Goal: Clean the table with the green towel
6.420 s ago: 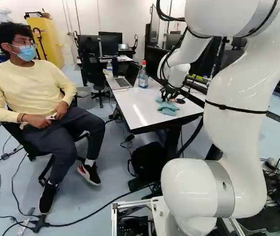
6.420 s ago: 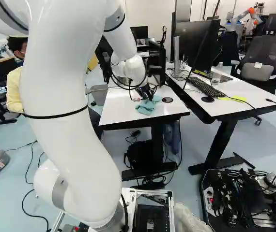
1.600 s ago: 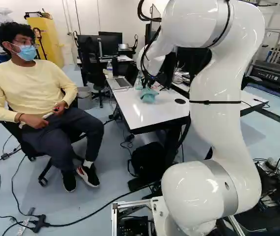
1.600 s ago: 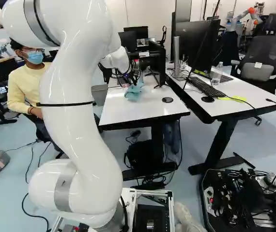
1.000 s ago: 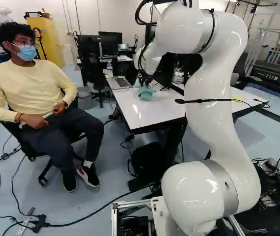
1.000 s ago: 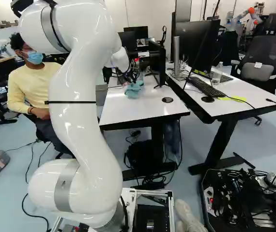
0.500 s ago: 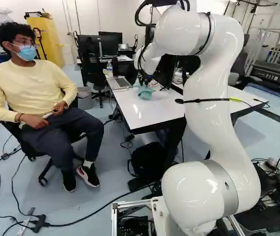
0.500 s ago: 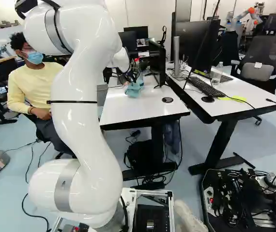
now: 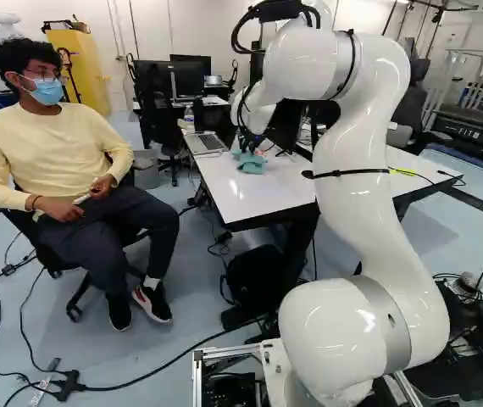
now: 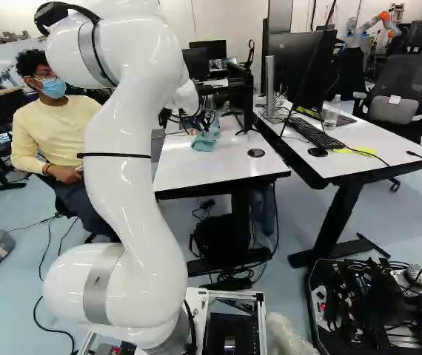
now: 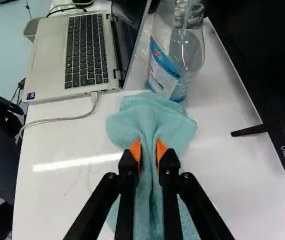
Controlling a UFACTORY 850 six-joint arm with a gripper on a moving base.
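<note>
In the left base view my gripper (image 9: 248,146) is low over the far part of the white table (image 9: 241,197), at the teal-green towel (image 9: 251,164). The wrist view has the gripper (image 11: 148,151) shut on the towel (image 11: 150,117), a raised fold pinched between both orange pads. The cloth spreads out ahead of the fingers and under them, resting on the tabletop. Its part beneath the fingers is partly hidden.
An open laptop (image 11: 85,47) with a cable and a clear bottle (image 11: 180,62) stand just ahead of the towel. Beside them is a monitor (image 11: 267,75) on dark feet. A round black disc (image 10: 256,152) lies nearer the front edge. A seated person is left of the table.
Over several seconds the arm has carried the gripped towel across the tabletop, away from the front edge toward the laptop. Lately it has shifted only slightly. The base has stayed put.
</note>
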